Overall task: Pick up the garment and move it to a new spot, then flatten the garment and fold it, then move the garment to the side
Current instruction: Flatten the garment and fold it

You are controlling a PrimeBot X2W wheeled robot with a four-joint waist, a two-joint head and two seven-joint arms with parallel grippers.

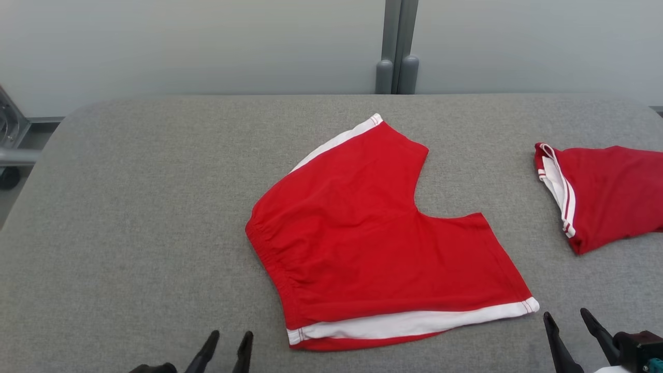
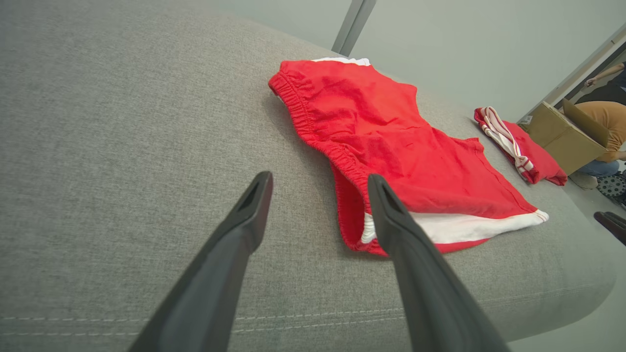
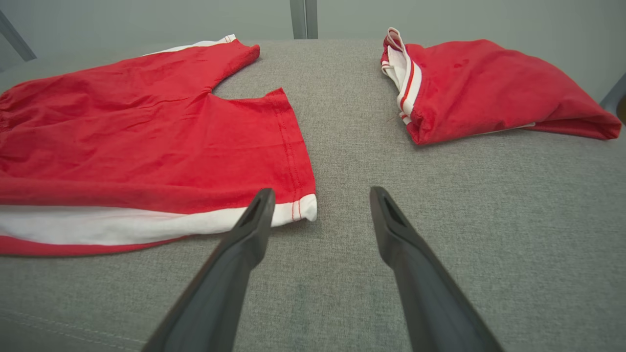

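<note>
While both arms move at the near edge of the grey padded table (image 1: 129, 207), the red shorts (image 1: 383, 233) lie spread flat around the middle of it, a little to the right. Their elastic waistband faces left. One leg points to the far side and the other to the right. A white stripe runs down each outer seam, and the near one has a strip of red showing under it.

The left gripper (image 1: 231, 335) is at the near left, close to the waistband corner of the shorts but clear of it, with its two dark fingers spread wide and holding nothing. The right gripper (image 1: 565, 314) is at the near right, just beside the white-trimmed hem corner of the near leg, and its fingers are likewise wide apart and empty.

A second red garment (image 1: 606, 194) with white and red trim lies loosely folded at the right end of the table, well apart from the shorts. Past that end, the left wrist view shows a person (image 2: 606, 122) down low beside an open cardboard box (image 2: 557, 137).
</note>
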